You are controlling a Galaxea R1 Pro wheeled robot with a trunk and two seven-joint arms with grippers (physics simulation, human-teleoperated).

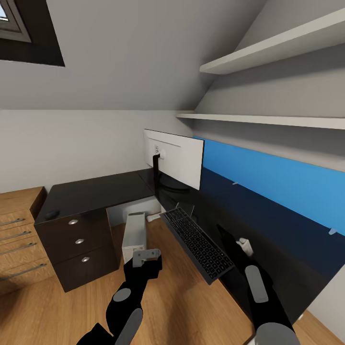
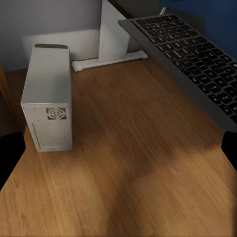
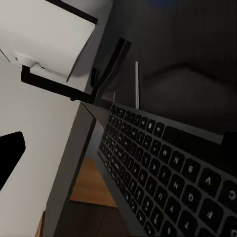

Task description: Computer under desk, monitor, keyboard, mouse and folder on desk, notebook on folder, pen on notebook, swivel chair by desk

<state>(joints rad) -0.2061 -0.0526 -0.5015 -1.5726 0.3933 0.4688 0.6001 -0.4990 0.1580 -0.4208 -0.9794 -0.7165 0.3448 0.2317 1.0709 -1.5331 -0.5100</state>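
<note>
1. The monitor [image 1: 175, 160] is standing on the black L-shaped table [image 1: 96, 191], its white back turned toward the robot and its black stand planted on the glossy top.
2. The keyboard [image 1: 197, 242] is lying along the near edge of the table, in front of the monitor, with part of it jutting out past the edge over the wooden floor [image 1: 182, 297].
3. The computer [image 1: 133, 235] is standing upright on the floor beneath the table, just beside the dark drawers [image 1: 79, 244].
4. The mouse [image 1: 51, 213] is sitting at the table's far left corner, well apart from the keyboard.
5. The left claw [image 1: 146, 256] is hanging above the floor near the computer, gaping apart and gripping nothing.
6. The right claw [image 1: 242, 245] is hovering over the table beside the keyboard; I cannot tell how wide it is spread.
</note>
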